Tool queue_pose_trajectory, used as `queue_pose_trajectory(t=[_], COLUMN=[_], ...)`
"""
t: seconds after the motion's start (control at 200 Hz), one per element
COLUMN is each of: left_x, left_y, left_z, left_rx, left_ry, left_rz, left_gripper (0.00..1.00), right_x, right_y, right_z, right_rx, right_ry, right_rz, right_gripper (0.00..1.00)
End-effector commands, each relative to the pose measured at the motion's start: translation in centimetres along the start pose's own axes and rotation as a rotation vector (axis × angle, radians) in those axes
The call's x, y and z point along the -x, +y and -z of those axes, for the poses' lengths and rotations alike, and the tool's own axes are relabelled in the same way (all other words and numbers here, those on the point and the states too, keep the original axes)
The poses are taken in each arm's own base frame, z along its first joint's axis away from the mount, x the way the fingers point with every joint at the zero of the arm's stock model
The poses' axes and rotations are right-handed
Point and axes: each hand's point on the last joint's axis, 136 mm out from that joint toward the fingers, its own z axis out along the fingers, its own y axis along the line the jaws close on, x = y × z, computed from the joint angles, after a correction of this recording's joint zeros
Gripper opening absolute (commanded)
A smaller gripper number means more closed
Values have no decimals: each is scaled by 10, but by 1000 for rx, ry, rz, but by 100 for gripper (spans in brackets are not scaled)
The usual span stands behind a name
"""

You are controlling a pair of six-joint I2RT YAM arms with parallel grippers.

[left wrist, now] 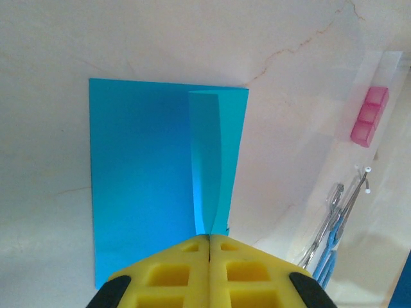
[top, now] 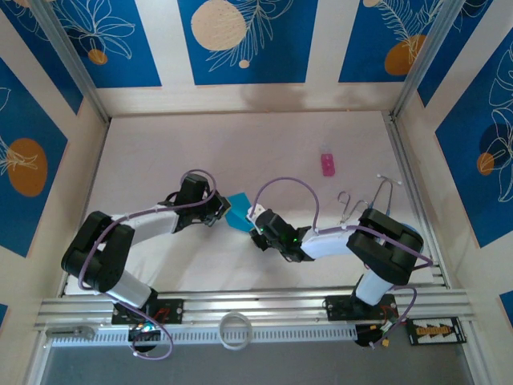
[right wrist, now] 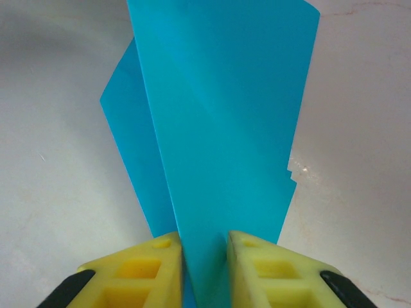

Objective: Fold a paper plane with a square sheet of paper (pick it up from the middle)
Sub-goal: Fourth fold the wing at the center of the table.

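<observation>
Item: sheet of paper [top: 239,211], cyan-blue, partly folded, just below the middle of the top view and over the pale table [top: 240,144]. It is bracketed by both arms. The left gripper [top: 216,210] meets its left edge and the right gripper [top: 256,218] its lower-right edge, so neither arm is clearly nearer. In the left wrist view the sheet [left wrist: 148,179] spreads up the frame from the left gripper [left wrist: 209,239]. The yellow fingers are pressed together with no gap, and a raised flap tapers straight down into their seam — apparently pinched there. In the right wrist view the sheet [right wrist: 225,128] fans upward from the right gripper [right wrist: 204,240], its narrow end at the bottom. Here the jaws stand a little apart with the paper running up between them, seemingly loose rather than clamped. The long axis therefore lies along the line between the two grippers, and the right one looks set to close on the sheet as the left one lets go. Also present: a pink block [top: 327,163] at right of centre, well apart from the sheet.
</observation>
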Motion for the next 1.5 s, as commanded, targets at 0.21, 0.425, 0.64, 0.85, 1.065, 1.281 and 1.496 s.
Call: queue_pose_trajectory(t=[0.21,0.425,0.64,0.85,1.065,1.281,1.496], left_x=[2,2,3,4,8,20,20], left_y=[-19,-18,-19,-20,-28,-31,-17], left_z=[7,6,7,8,15,46,57], left_rx=[-47,-46,-46,-46,-80,-53,-17], left_ry=[9,10,8,1,-21,-150,-185], left_rz=[-2,-6,-5,-8,-50,-159,-159], left_gripper=[5,5,5,7,24,41,43], right_x=[19,19,17,18,15,20,18], right_y=[2,1,0,2,2,13,12], right_z=[2,2,3,3,1,3,0], right_rx=[-3,-16,-18,-3,9,148,207], right_ry=[-39,-39,-34,-30,-16,-31,-33], right_rz=[26,28,29,14,-31,-171,-307], right_gripper=[24,23,17,11,3,2,1])
